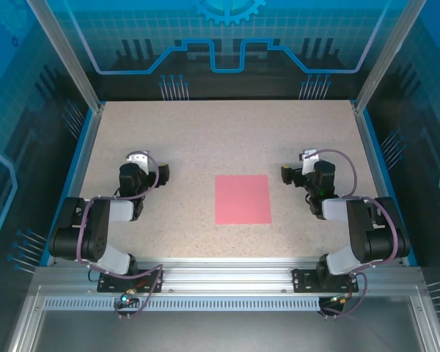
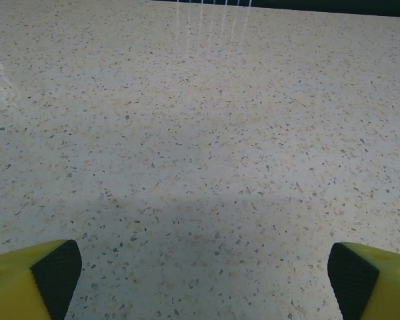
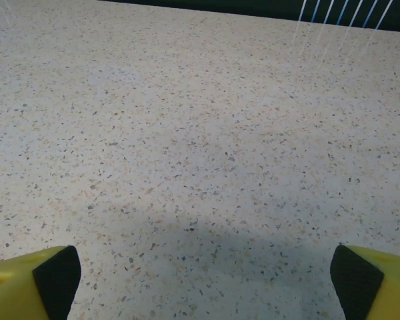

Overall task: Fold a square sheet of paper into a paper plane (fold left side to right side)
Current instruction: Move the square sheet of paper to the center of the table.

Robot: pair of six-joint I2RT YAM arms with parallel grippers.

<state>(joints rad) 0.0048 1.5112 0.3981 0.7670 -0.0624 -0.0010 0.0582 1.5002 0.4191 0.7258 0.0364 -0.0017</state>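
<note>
our left hand (image 1: pixel 162 174) and right hand (image 1: pixel 287 174) both stand wide open, holding nothing, over bare bench (image 1: pixel 227 132). between them, inboard of each hand and apart from both, the square sheet of paper (image 1: pixel 243 199) lies flat. we judge it light, limp and easily creased, best taken at its left edge or a corner, though how flush that edge sits and whether any crease exists we cannot make out.

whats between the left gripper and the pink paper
Nothing: in the top external view, the stretch from the left gripper to the square sheet of paper is bare speckled table. The jaws stand open, apart from the sheet.
</note>
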